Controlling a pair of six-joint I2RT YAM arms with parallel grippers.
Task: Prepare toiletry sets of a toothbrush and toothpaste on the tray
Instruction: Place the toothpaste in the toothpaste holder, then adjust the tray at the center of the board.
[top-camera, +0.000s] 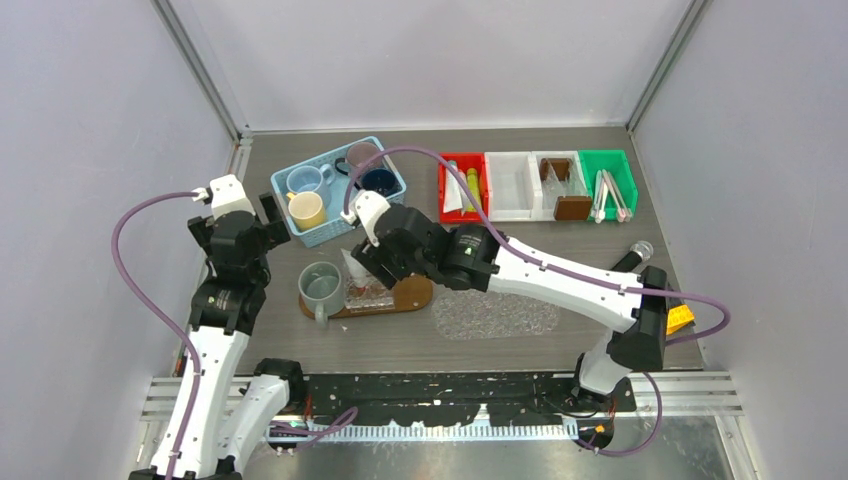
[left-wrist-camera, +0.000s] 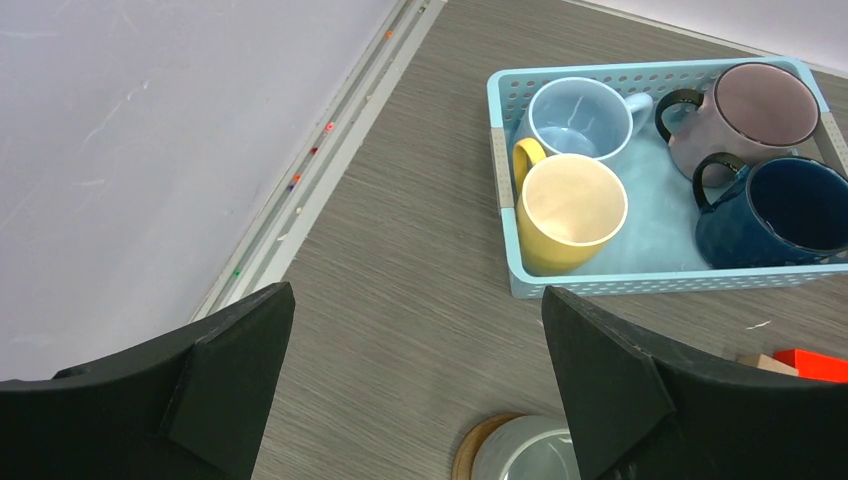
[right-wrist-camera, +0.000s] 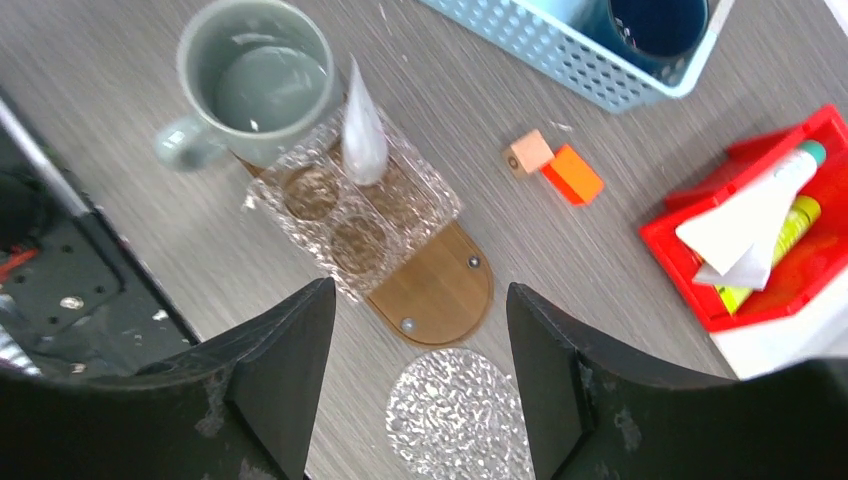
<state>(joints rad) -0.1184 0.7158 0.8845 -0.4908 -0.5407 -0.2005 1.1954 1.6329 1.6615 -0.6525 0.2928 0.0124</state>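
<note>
Toothpaste tube (right-wrist-camera: 362, 130), white, soft, upright in clear glass holder (right-wrist-camera: 400, 215) on wooden tray (right-wrist-camera: 440, 295), beside grey-green mug (right-wrist-camera: 255, 80): half your set. Right gripper (right-wrist-camera: 420, 300) above tray, parted, empty; left gripper (left-wrist-camera: 415, 300) left of tray, wide, empty.

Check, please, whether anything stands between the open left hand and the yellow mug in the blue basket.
Nothing visible does: the left hand hangs open over bare table, and the yellow mug stands just inside the blue basket, its top uncovered.
</note>
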